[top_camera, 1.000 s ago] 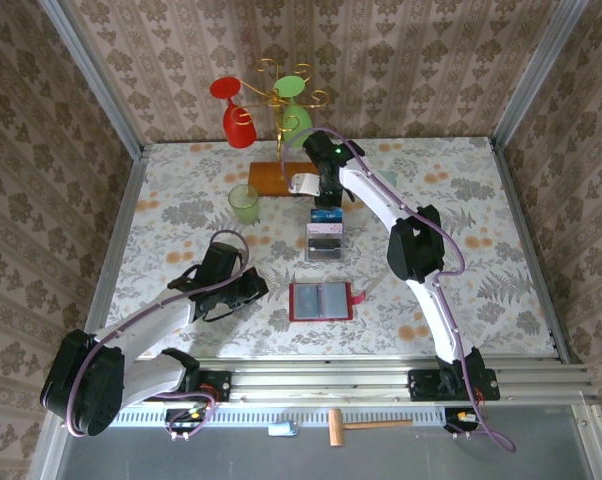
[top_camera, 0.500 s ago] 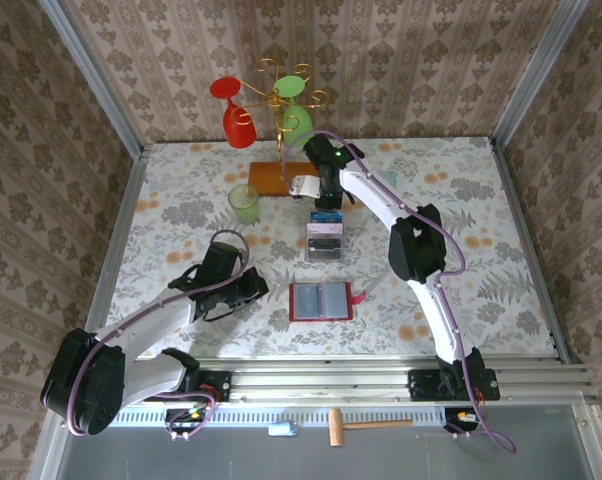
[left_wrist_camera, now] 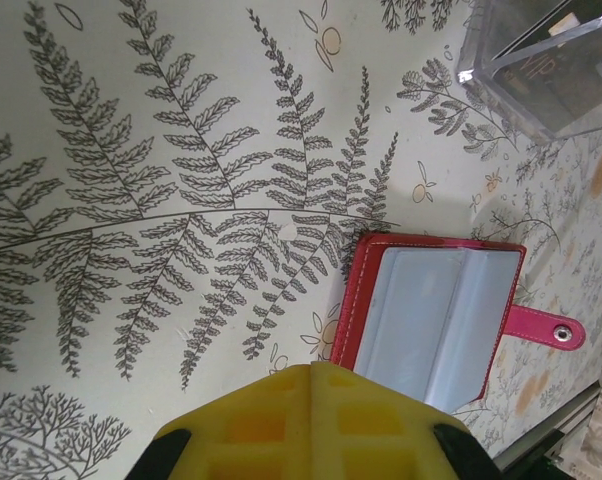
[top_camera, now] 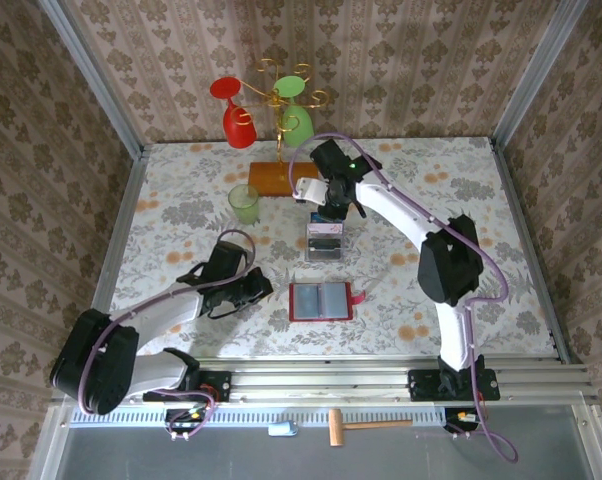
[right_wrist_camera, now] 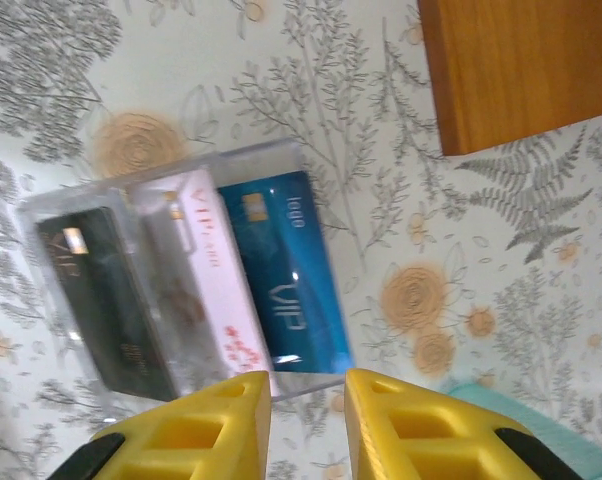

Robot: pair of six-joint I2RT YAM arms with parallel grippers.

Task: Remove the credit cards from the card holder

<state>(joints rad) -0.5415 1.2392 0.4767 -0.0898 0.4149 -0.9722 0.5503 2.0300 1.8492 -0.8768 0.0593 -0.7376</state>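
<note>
Moved since earlier: right arm's elbow swung out to the right and its wrist turned. Right gripper (top_camera: 326, 212) still over the far end of the clear box (top_camera: 308, 250). Left arm nudged slightly. Card holder (top_camera: 321, 301) and box where they were.
Top view, task things: card holder open and flat near the table's front edge, tab to the right. Clear box just beyond it, not touching. Credit cards (top_camera: 324, 245) in the box, not in the holder.
Top view, left gripper (top_camera: 259, 287): low, just left of the holder, apart from it.
Left wrist, jaws: pressed together, nothing held.
Left wrist, holder: greyish pockets look empty, though hard to rule out a thin card at this angle. Red tab (left_wrist_camera: 546, 328) lying open.
Right wrist, jaws: parted a little, narrow gap, nothing gripped. Hanging above the box rim.
Right wrist, cards: dark card (right_wrist_camera: 106, 300), pink-white card (right_wrist_camera: 206, 290) and blue card (right_wrist_camera: 281, 270) side by side in the box. Blue one on the side toward the wooden block (right_wrist_camera: 521, 70).
Step in hand: probably lining up over the box to take out a card, task near its start.
How to do it well: lift the card straight up before any sideways travel. Keep fingers off the box wall so the box neither slides nor tips. Leave the jaws parted until a card is between them. Check the pockets once more from the left wrist before calling it done.
</note>
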